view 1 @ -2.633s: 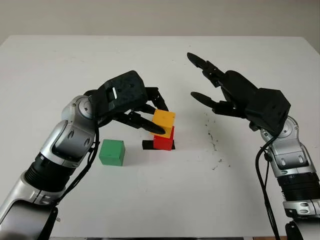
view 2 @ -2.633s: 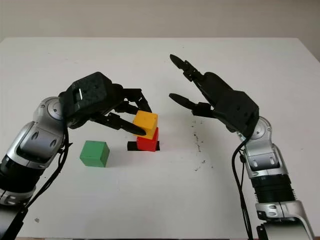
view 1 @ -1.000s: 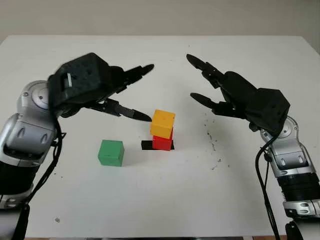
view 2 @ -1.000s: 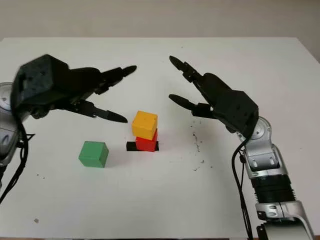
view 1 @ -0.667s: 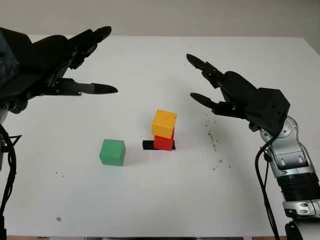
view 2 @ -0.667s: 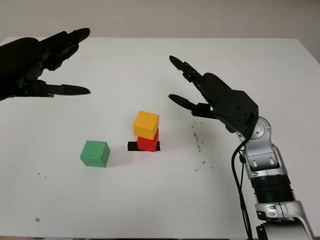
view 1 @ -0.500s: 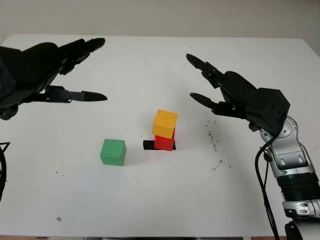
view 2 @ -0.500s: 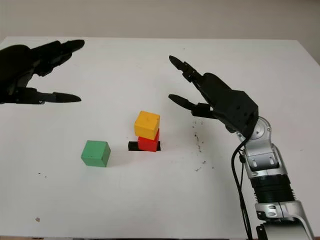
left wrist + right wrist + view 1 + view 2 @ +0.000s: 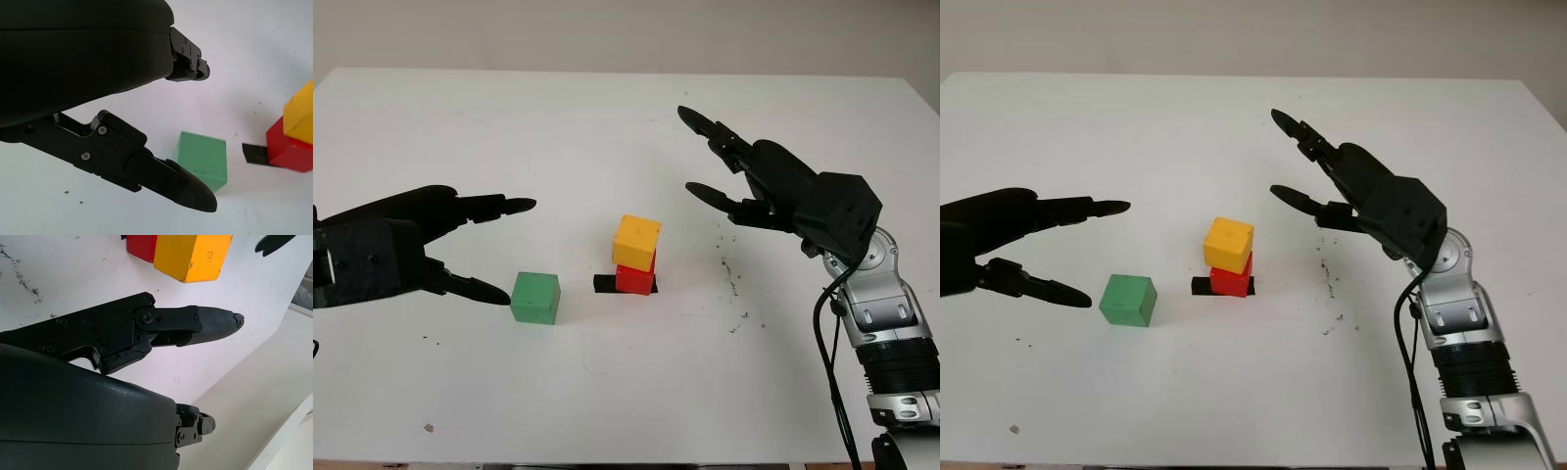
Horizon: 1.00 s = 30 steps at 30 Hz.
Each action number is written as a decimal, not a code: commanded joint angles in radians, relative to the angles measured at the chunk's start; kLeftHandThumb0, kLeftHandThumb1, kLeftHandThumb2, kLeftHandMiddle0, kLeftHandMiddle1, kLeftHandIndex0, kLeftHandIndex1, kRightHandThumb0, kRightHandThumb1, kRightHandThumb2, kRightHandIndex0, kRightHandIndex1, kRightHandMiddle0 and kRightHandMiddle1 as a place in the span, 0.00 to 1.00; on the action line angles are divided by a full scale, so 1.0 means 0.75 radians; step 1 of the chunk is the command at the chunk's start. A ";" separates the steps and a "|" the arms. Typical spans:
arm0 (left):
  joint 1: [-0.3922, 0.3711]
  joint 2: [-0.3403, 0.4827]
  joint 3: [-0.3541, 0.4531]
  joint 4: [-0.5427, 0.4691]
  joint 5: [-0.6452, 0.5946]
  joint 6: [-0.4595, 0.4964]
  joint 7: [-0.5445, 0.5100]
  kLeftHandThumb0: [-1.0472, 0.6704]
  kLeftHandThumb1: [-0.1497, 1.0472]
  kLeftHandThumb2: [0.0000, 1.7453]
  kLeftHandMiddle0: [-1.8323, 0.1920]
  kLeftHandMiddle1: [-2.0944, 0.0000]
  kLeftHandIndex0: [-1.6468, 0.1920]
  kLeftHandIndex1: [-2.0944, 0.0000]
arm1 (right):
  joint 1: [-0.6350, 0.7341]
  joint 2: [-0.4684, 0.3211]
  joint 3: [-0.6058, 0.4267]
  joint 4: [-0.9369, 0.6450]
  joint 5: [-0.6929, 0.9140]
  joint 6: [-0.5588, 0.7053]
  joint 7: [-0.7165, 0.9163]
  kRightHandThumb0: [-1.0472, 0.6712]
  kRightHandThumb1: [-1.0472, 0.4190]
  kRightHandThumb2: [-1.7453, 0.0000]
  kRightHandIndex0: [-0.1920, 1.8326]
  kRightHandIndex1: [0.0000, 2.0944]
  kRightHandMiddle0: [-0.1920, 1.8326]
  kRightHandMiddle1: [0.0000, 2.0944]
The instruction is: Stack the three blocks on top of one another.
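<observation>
Two blocks stacked, green block loose on the surface

Yellow block [image 9: 636, 242], marked "2", sits skewed on the red block [image 9: 633, 279] mid-surface; green block [image 9: 535, 297] beside the left hand [image 9: 396, 257], empty, fingers unclenched; right hand [image 9: 773, 186] likewise, raised opposite.

White table [image 9: 607, 392] with dark specks near its right side, plain beige wall [image 9: 626, 29] behind.
</observation>
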 commanded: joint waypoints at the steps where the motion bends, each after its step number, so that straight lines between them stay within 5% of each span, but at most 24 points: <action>1: 0.030 -0.002 -0.025 -0.045 0.016 -0.014 0.008 0.20 0.84 0.03 0.94 0.99 0.79 0.97 | -0.011 -0.013 -0.009 -0.014 -0.009 -0.014 -0.010 0.16 0.00 0.78 0.03 0.03 0.11 0.03; 7: 0.068 -0.047 -0.073 -0.011 0.093 -0.182 0.099 0.18 0.86 0.04 0.94 0.98 0.78 0.97 | -0.013 -0.009 -0.011 -0.013 -0.016 -0.018 -0.013 0.16 0.00 0.78 0.03 0.03 0.12 0.03; 30: 0.057 -0.208 -0.182 0.099 0.507 -0.372 0.404 0.23 0.84 0.03 0.87 0.96 0.64 0.90 | 0.015 -0.003 -0.018 -0.033 -0.001 -0.005 -0.018 0.17 0.00 0.78 0.03 0.02 0.10 0.02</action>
